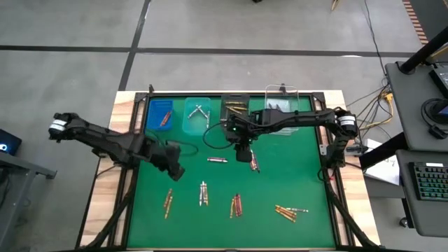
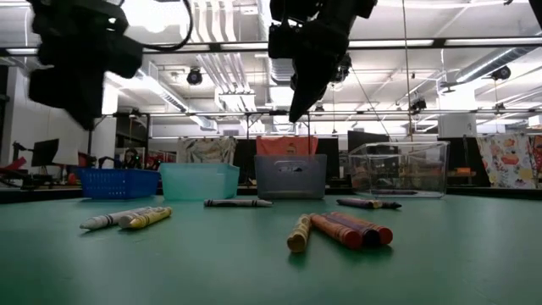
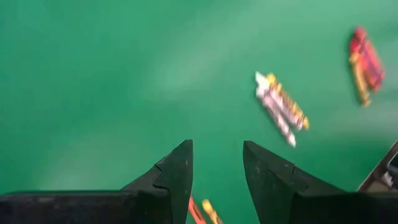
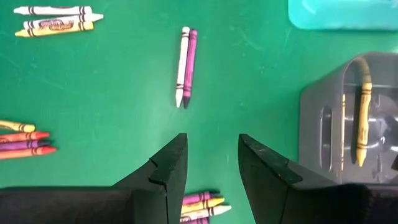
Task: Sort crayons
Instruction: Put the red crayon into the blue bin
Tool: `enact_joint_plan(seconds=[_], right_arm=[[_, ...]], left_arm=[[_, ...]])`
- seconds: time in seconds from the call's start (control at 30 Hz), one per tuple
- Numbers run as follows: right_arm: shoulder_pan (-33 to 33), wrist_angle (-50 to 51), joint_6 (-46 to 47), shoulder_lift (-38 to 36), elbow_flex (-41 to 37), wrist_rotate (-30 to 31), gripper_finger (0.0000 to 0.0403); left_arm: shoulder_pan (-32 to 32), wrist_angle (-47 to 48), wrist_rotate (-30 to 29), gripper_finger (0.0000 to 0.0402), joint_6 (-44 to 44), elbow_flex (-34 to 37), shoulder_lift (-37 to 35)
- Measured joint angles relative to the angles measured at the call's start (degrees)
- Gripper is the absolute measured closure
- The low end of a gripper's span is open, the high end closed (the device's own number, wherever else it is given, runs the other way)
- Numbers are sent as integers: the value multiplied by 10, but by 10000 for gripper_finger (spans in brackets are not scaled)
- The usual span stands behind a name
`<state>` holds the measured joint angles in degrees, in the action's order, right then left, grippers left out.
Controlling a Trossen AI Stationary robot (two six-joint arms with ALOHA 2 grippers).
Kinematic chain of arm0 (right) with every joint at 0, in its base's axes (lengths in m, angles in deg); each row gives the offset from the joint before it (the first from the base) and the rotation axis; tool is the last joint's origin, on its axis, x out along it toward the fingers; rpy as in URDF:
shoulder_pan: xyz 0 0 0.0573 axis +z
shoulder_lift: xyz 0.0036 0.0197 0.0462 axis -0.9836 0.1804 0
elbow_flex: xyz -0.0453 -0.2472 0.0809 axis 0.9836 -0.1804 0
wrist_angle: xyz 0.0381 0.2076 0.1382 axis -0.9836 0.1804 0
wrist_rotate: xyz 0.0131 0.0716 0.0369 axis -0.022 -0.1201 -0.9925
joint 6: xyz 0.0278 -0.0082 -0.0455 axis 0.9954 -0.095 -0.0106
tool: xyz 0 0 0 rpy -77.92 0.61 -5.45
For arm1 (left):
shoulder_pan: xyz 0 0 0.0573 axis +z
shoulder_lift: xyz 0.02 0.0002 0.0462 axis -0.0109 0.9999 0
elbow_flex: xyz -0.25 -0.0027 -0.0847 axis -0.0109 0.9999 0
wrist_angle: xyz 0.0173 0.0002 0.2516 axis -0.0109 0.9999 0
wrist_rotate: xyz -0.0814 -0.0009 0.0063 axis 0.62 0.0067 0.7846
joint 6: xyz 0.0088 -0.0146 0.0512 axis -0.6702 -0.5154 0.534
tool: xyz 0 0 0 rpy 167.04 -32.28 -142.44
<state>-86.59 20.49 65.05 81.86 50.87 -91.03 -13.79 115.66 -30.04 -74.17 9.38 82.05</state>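
My right gripper [image 4: 209, 163] hangs spread and empty just beside the grey bin [image 4: 348, 118], touching nothing. Left gripper [image 3: 216, 168] also spread, holding no crayons [image 4: 186, 66].

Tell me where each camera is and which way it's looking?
High view: above the table, looking straight down; shows both arms over the green mat.
Low view: at table height, looking across at the bins; both arms hang from above.
Left wrist view: on the left arm, looking down past its open fingers.
Right wrist view: on the right arm, looking down past its open fingers.
Shared: the grey bin with a yellow crayon also shows in the high view.
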Motion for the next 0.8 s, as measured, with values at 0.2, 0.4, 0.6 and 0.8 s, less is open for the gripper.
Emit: enact_joint_plan(seconds=[0.2,0.4,0.6,0.8], right_arm=[[1,-14,0,0,0,0,271],[6,-14,8,0,-1,0,271],[15,-14,9,0,-1,0,271],[20,-14,10,0,-1,0,271]], left_arm=[[-102,18,0,278,-130,0,57],[-162,22,0,278,-220,0,110],[-193,22,0,278,-259,0,158],[-198,12,-1,278,-260,0,211]])
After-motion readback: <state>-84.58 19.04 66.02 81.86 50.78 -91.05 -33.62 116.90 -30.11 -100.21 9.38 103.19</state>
